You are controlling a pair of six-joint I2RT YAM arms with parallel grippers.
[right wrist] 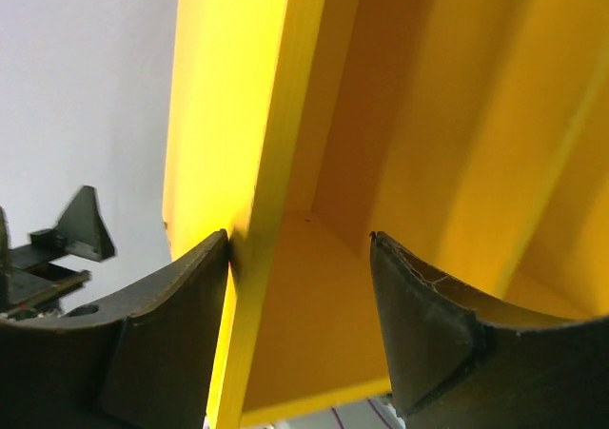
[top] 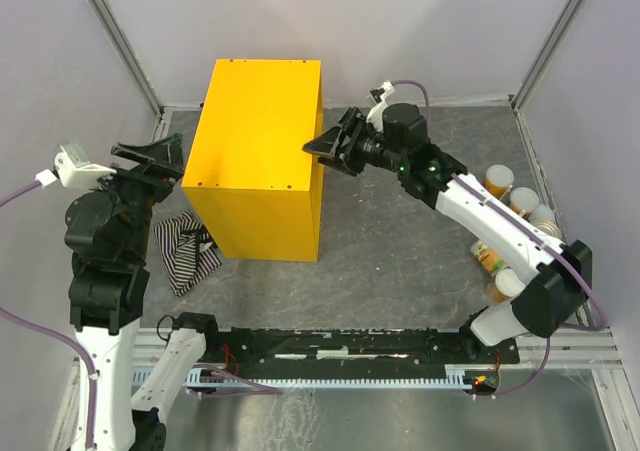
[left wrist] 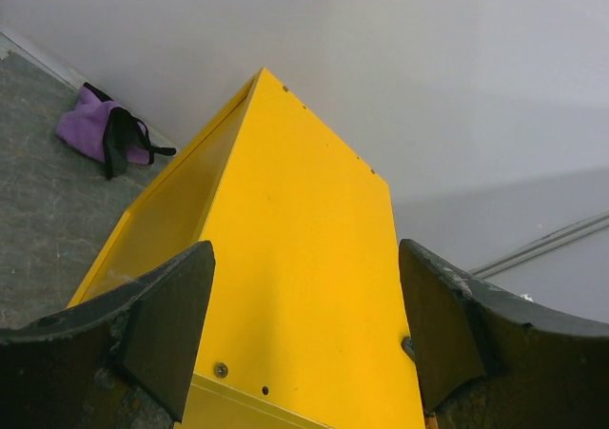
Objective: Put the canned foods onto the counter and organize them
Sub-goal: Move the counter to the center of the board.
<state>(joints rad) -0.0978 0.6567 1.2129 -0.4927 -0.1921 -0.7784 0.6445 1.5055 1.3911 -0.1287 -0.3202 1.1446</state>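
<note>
Top external view: left claw (top: 170, 161) hangs released beside the yellow desk (top: 255, 131). Right claw (top: 322, 152), also released, straddles its right edge.

No readable text; print on cans (top: 498, 181) too small.

We look past the right gripper (right wrist: 298, 243) straight at the yellow counter (right wrist: 224, 87). Its two dark fingers (right wrist: 162, 339) rise from the bottom corners and stand well apart. One thin wall of the counter runs down the picture, and its front edge passes between the fingers. The left finger's tip is right against that edge, and the right finger is clear of it. Left of the wall we see its bright outer face. To the right, the hollow inside falls into deeper orange shadow. Beyond, at far left, a pale wall (right wrist: 86, 87) backs a dark triangular part (right wrist: 84, 224), which we cannot identify.
</note>
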